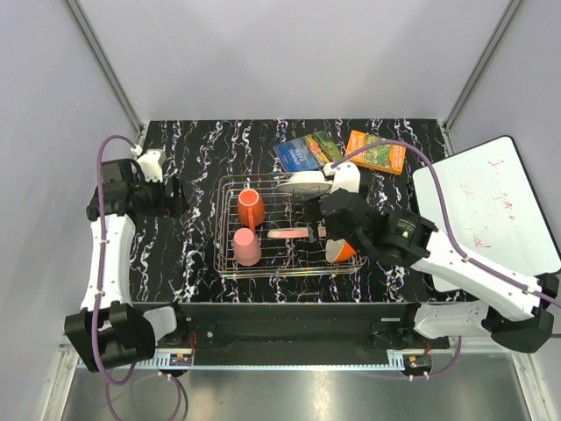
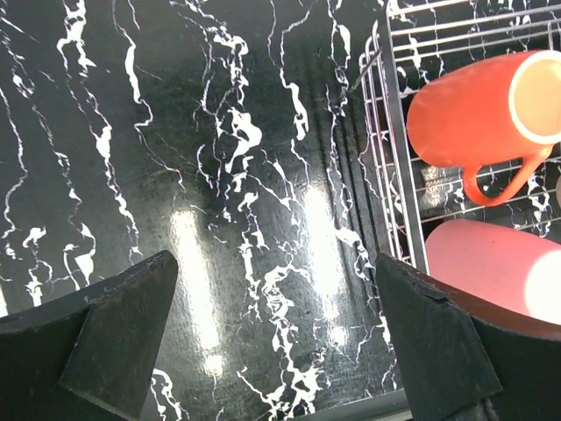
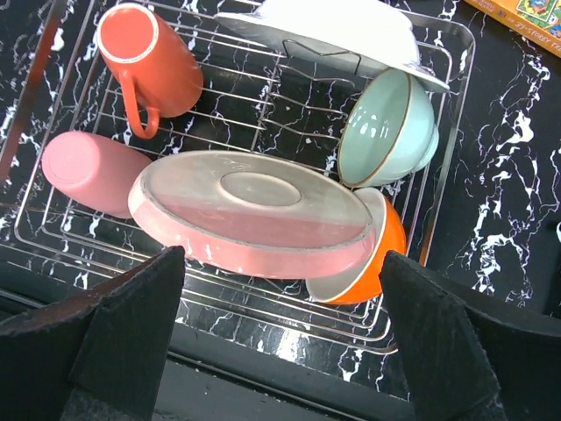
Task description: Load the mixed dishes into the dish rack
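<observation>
The silver wire dish rack stands mid-table. Inside it lie an orange mug and a small pink cup on the left. The pink-and-cream plate stands on its edge across the middle. A white plate leans at the far side, with a pale green bowl and an orange bowl on edge to the right. My right gripper hangs open above the rack's near edge, holding nothing. My left gripper stands open over bare table just left of the rack.
A blue packet and an orange packet lie behind the rack. A white board with red writing sits at the right edge of the table. The black marbled tabletop ends close in front of the rack.
</observation>
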Controlling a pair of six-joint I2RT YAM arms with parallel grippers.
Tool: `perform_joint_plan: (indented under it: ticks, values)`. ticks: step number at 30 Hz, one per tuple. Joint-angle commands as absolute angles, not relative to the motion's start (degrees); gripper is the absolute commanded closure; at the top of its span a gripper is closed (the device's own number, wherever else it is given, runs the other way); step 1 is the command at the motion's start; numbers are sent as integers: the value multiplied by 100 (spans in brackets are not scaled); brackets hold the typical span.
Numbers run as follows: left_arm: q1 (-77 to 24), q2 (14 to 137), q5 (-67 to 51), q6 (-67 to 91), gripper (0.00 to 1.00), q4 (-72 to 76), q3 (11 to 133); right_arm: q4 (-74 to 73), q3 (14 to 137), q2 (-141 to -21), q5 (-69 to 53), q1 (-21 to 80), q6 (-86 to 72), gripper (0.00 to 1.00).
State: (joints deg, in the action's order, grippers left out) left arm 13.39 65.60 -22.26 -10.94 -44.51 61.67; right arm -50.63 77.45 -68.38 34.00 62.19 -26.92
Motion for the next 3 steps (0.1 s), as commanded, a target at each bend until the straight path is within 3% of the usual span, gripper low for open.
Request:
perform_joint_plan:
  ticks: [1, 3]
  values:
    - [1310, 6495, -2355, -1143, 1, -4412, 6161, -4833, 7769, -6434, 3761, 6223, -2874, 0]
    - [1301, 6495, -2382, -1134, 1, -4395, 6170, -4878, 7805, -6469, 3962, 6231, -2830, 0]
